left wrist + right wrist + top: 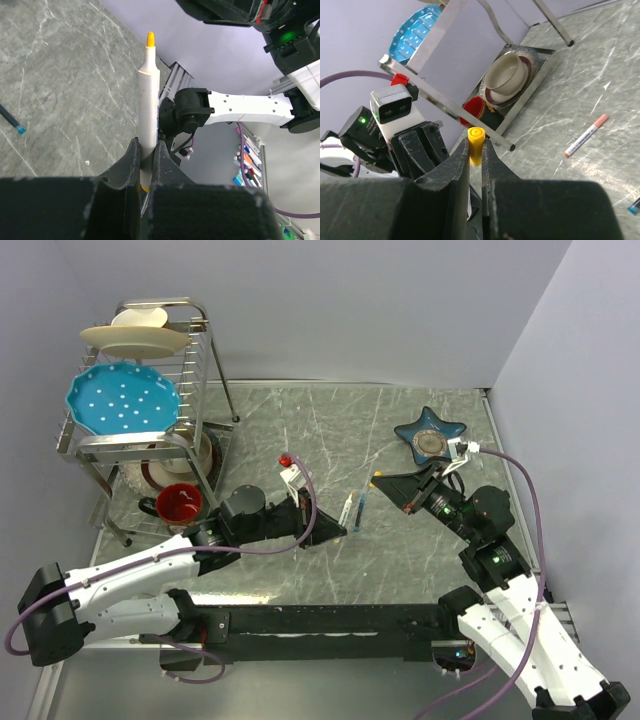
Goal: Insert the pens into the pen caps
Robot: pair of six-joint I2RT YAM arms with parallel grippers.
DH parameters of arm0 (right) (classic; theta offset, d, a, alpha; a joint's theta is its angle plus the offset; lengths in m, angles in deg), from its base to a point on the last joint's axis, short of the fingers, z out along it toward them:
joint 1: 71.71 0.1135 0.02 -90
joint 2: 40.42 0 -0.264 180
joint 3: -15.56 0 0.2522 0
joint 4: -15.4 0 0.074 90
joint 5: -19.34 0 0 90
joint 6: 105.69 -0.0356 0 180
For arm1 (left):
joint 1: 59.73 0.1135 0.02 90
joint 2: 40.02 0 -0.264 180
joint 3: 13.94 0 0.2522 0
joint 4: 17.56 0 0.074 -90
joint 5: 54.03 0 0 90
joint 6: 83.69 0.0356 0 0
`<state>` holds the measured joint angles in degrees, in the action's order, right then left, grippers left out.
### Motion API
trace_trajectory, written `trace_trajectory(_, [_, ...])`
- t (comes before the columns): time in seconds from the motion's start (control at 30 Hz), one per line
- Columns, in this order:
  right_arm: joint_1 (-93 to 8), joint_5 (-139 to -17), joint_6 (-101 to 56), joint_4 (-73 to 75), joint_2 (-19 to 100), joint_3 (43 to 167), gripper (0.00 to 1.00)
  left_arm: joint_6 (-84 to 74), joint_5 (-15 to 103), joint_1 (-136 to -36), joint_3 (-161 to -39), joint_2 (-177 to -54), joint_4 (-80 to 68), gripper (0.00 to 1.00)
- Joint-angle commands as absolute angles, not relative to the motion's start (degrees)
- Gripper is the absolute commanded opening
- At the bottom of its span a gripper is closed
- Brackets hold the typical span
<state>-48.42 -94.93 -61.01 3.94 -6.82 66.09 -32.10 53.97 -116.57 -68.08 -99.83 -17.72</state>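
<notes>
In the left wrist view a white pen (149, 100) with a yellow-orange tip stands between the fingers of my left gripper (146, 146), which is shut on its barrel, tip pointing away. My right gripper (476, 146) is shut on a short yellow-orange pen cap (475, 144), its open end facing outward. From above, the left gripper (332, 529) and right gripper (385, 480) face each other a short way apart over the table's middle. Between them on the table lie a white pen (347, 508) and a blue pen (360, 512). The white pen (585, 136) has reddish ends.
A metal dish rack (190, 390) stands at the back left with a cream plate (135, 337), a blue dotted plate (122, 398), a bowl (506, 73) and a red mug (180, 503). A blue star-shaped dish (430, 435) sits at the back right. Spare markers (247, 162) lie beyond the table edge.
</notes>
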Motion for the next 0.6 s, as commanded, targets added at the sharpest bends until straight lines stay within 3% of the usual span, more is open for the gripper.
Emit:
trace_trajectory(0.0, [-48.16, -97.72, -62.0, 7.43, -6.24, 68.87, 0.0, -30.52, 52.5, -117.03, -67.78, -97.85, -20.33, 0.01])
trace_trajectory(0.57, [-48.07, -99.75, -65.44, 16.41, -3.77, 63.33, 0.0, -30.78, 54.43, -117.03, -69.97, -101.54, -19.36, 0.01])
